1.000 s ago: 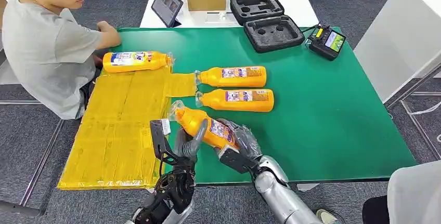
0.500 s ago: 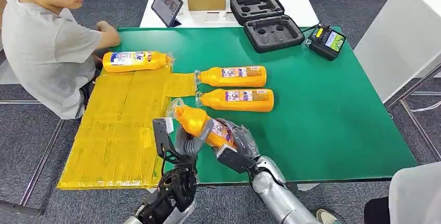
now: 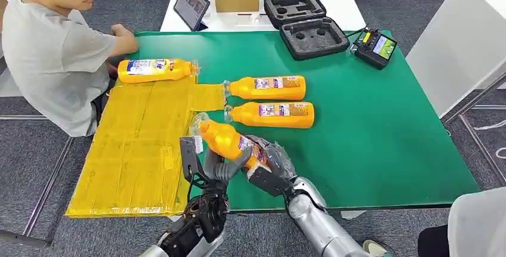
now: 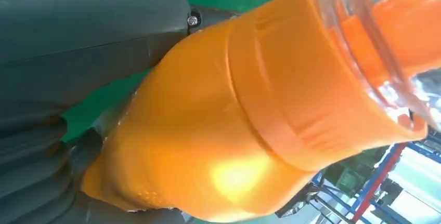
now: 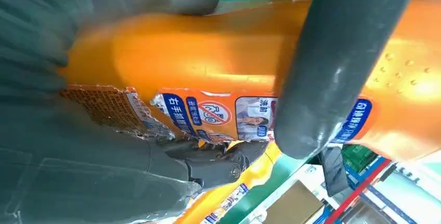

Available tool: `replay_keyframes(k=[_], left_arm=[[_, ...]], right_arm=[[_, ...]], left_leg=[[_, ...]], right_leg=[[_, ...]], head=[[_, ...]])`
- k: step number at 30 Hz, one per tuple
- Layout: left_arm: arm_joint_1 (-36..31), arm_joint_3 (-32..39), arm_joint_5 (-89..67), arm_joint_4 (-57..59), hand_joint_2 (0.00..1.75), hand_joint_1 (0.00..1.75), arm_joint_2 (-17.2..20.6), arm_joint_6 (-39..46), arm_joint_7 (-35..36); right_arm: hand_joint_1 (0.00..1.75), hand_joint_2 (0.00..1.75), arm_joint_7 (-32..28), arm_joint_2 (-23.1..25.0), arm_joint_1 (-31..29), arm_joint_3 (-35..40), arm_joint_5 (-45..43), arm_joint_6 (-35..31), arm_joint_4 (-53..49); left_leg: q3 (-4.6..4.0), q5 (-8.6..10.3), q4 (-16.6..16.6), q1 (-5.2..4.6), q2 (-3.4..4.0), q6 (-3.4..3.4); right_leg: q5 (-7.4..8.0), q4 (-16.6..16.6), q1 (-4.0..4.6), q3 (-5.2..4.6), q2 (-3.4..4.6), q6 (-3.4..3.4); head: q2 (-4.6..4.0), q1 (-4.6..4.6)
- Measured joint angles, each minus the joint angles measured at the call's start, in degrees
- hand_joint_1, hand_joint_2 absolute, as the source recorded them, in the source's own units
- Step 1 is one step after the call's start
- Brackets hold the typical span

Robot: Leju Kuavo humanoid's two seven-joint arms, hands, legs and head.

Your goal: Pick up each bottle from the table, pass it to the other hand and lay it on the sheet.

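At the worktop's (image 3: 370,126) near edge, the held bottle (image 3: 230,142) has shifted toward the sheet (image 3: 137,149); the left hand (image 3: 224,164) now clasps it while the right hand (image 3: 271,160) still grips: handover underway.

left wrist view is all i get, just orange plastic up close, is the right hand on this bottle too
Observer: Yes, in the head view the right hand grips the held bottle at its label end.
Operator: how many bottles left on the green table
Observer: Two table bottles lie side by side beyond the hands.
Operator: any on the sheet yet
Observer: One sheet bottle lies at the far edge of the yellow sheet.
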Motion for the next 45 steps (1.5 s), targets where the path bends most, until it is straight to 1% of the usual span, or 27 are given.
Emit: replay_keyframes(k=[1,2,6,7,8,9,10,11,12,13,14,15,16,17,18,19,22,23,25,26,27,29,30,33,41,43,45], left_arm=[[-0.2,0.07,0.46,0.2,1.75,0.0,0.0,0.0,0.0],[-0.31,0.22,0.74,0.31,1.75,0.0,0.0,0.02,0.0],[-0.65,1.18,1.59,0.74,1.75,0.0,0.0,-0.04,-0.11],[-0.68,1.53,1.59,0.81,1.75,0.0,0.0,-0.11,-0.17],[-0.75,1.64,1.59,0.9,1.75,0.12,0.0,-0.18,-0.26],[-0.81,1.75,1.59,0.98,1.75,0.12,0.0,-0.2,-0.48],[-0.82,1.9,1.55,1.0,1.75,1.19,0.0,-0.22,-0.74],[-0.82,2.01,1.49,1.0,1.75,1.31,0.0,-0.22,-0.87],[-0.82,2.14,1.35,1.0,1.75,1.27,0.0,-0.13,-1.05],[-0.82,2.19,1.2,1.0,1.75,1.36,0.0,-0.02,-1.18],[-0.82,2.25,1.01,1.0,1.75,1.5,-0.02,0.0,-1.24],[-0.82,2.34,0.89,1.0,1.75,1.48,-0.02,0.02,-1.38],[-0.82,2.4,0.74,1.03,1.75,1.54,-0.02,0.15,-1.57],[-0.82,2.47,0.52,1.05,1.75,1.55,-0.07,0.17,-1.81],[-0.82,2.58,0.35,1.05,1.75,1.55,-0.07,0.17,-1.97],[-0.81,2.78,0.24,1.09,1.75,1.62,-0.09,0.24,-2.1],[-1.0,3.06,-0.2,1.11,1.75,1.5,-0.09,0.5,-2.4],[-1.18,3.12,-0.28,1.11,1.75,1.52,-0.09,0.59,-2.47],[-1.53,3.41,-0.42,1.11,1.75,1.47,-0.09,1.11,-2.69],[-1.6,3.48,-0.5,1.11,1.75,1.55,-0.09,1.16,-2.75],[-1.63,3.56,-0.61,1.11,1.75,1.55,-0.09,1.16,-2.8],[-1.63,3.71,-0.87,1.11,1.75,1.66,-0.09,1.16,-2.93],[-1.63,3.78,-0.98,1.11,1.75,1.64,-0.09,1.16,-2.93],[-1.66,3.85,-1.23,1.11,1.75,1.71,-0.09,1.11,-2.93],[-1.59,4.66,-4.4,0.39,1.75,1.73,-0.09,2.49,-3.45],[-1.18,5.66,-9.25,-1.09,1.75,1.68,-0.09,3.65,-3.56],[-0.39,7.08,-13.87,-2.87,1.75,1.71,-0.09,4.09,-3.58]], right_arm=[[1.55,1.75,0.0,0.09,-0.11,0.17,0.06,-0.11,0.26],[1.59,1.75,0.04,0.13,-0.21,0.35,0.18,-0.31,0.39],[1.55,1.75,0.24,0.39,-0.56,0.85,0.5,-1.07,0.98],[1.48,1.75,0.28,0.48,-0.62,0.87,0.5,-1.18,1.11],[1.38,1.75,0.31,0.59,-0.72,0.9,0.5,-1.2,1.27],[1.38,1.75,0.31,0.61,-0.8,0.92,0.44,-1.29,1.4],[1.29,1.75,0.31,0.63,-0.87,0.98,0.33,-1.36,1.53],[1.33,1.75,0.31,0.7,-0.94,1.09,0.31,-1.36,1.64],[1.26,1.75,0.31,0.79,-1.01,1.16,0.13,-1.42,1.75],[0.91,1.75,0.31,0.85,-1.06,1.2,0.0,-1.46,1.86],[0.72,1.75,0.31,0.92,-1.11,1.22,-0.24,-1.57,1.99],[0.59,1.75,0.31,0.96,-1.13,1.25,-0.37,-1.71,2.1],[0.42,1.75,0.31,1.03,-1.17,1.29,-0.42,-1.81,2.19],[0.33,1.75,0.31,1.07,-1.2,1.29,-0.48,-1.88,2.27],[0.33,1.75,0.31,1.07,-1.21,1.29,-0.52,-1.95,2.34],[0.28,1.75,0.31,1.09,-1.25,1.29,-0.52,-2.01,2.4],[0.1,1.75,0.31,1.11,-1.42,1.55,-0.44,-2.03,2.58],[0.05,1.75,0.31,1.11,-1.41,1.79,-0.46,-2.03,2.64],[0.02,1.75,0.31,1.11,-1.39,1.99,-0.46,-2.03,2.78],[0.0,1.75,0.33,1.13,-1.39,2.05,-0.46,-2.03,2.82],[0.0,1.75,0.37,1.14,-1.39,2.1,-0.46,-2.03,2.82],[0.0,1.75,0.39,1.18,-1.38,2.16,-0.5,-2.03,2.84],[0.0,1.75,0.39,1.18,-1.38,2.19,-0.5,-2.03,2.84],[0.0,1.75,0.39,1.18,-1.38,2.21,-0.55,-2.05,2.84],[0.0,1.75,0.39,1.2,-1.38,2.21,-1.49,-2.1,2.84],[0.0,1.75,0.39,1.2,-1.38,2.21,-1.77,-2.1,2.84],[0.0,1.75,0.26,1.2,-1.37,2.19,-2.19,-2.08,2.82]], left_leg=[[0.0,0.0,0.0,0.0,0.0,0.0],[0.0,0.0,0.0,0.0,0.0,0.0],[-0.01,0.01,0.0,0.0,0.0,0.0],[-0.01,0.01,0.0,0.0,0.0,0.0],[-0.01,0.01,0.0,0.0,0.0,0.0],[-0.02,0.01,0.0,0.0,0.0,0.0],[-0.02,0.01,0.0,0.0,0.0,0.0],[-0.03,0.01,0.0,0.0,0.0,0.0],[-0.04,0.01,0.0,0.0,0.0,0.0],[-0.05,0.01,0.0,0.0,0.0,0.0],[-0.06,0.01,0.0,0.0,0.0,0.0],[-0.07,0.01,0.0,0.0,0.0,0.0],[-0.07,0.01,0.0,0.0,0.0,0.0],[-0.08,0.01,0.0,0.0,0.0,0.0],[-0.08,0.01,0.0,0.0,0.0,0.0],[-0.09,0.01,0.0,0.0,0.0,0.0],[-0.09,0.01,0.0,0.0,0.0,0.0],[-0.09,0.01,0.0,0.0,0.0,0.0],[-0.1,0.01,0.0,0.0,0.0,0.0],[-0.1,0.01,0.0,0.0,0.0,0.0],[-0.1,0.01,0.0,0.0,0.0,0.0],[-0.1,0.01,0.0,0.0,0.0,0.0],[-0.1,0.01,0.0,0.0,0.0,0.0],[-0.1,0.01,0.01,0.0,0.0,0.0],[-0.11,0.01,0.0,0.0,0.0,0.0],[-0.11,0.01,0.0,0.0,0.0,0.0],[-0.11,0.01,0.01,0.0,0.0,0.0]], right_leg=[[0.0,0.0,0.0,0.0,0.0,0.0],[0.0,0.0,0.0,0.0,0.0,0.0],[0.0,0.0,-0.01,0.0,0.0,0.0],[0.0,0.0,0.0,-0.01,0.0,0.0],[0.0,0.0,-0.01,-0.01,0.0,0.0],[0.0,0.0,-0.01,-0.01,0.0,0.0],[0.0,0.0,-0.01,-0.01,0.0,0.0],[0.0,0.0,-0.01,-0.02,0.0,0.0],[0.0,0.0,-0.01,-0.04,0.0,0.0],[0.0,0.0,-0.01,-0.05,0.0,0.0],[0.0,0.0,-0.01,-0.06,0.0,0.0],[0.0,0.0,-0.01,-0.06,0.0,0.0],[0.0,0.01,-0.01,-0.07,0.0,0.0],[0.0,0.01,0.0,-0.07,0.0,0.0],[0.0,0.01,-0.01,-0.08,0.0,0.0],[0.0,0.01,-0.01,-0.08,0.0,0.0],[0.0,0.01,0.0,-0.09,0.0,0.0],[0.0,0.01,0.0,-0.09,0.0,0.0],[0.0,0.01,-0.01,-0.09,0.0,0.0],[0.0,0.01,0.0,-0.09,-0.01,0.0],[0.0,0.01,0.0,-0.09,-0.01,0.0],[0.0,0.01,-0.01,-0.09,-0.01,0.0],[0.0,0.01,-0.01,-0.1,-0.01,0.0],[0.0,0.01,-0.01,-0.09,-0.01,0.0],[0.0,0.02,0.0,-0.09,-0.01,0.0],[0.0,0.02,0.0,-0.09,-0.01,0.0],[0.0,0.02,0.0,-0.1,-0.01,0.0]], head=[[0.0,0.02],[0.0,0.02],[0.0,0.02],[0.0,0.02],[0.0,0.0],[0.0,0.02],[0.0,0.02],[0.0,0.0],[0.0,0.02],[0.0,0.02],[0.0,0.02],[0.0,0.02],[0.0,0.0],[0.0,0.02],[0.0,0.02],[0.0,0.02],[0.0,0.02],[0.0,0.02],[0.0,0.0],[0.0,0.02],[0.0,0.02],[0.0,0.0],[0.0,0.02],[0.0,0.02],[0.0,0.02],[0.0,0.02],[0.0,0.02]])
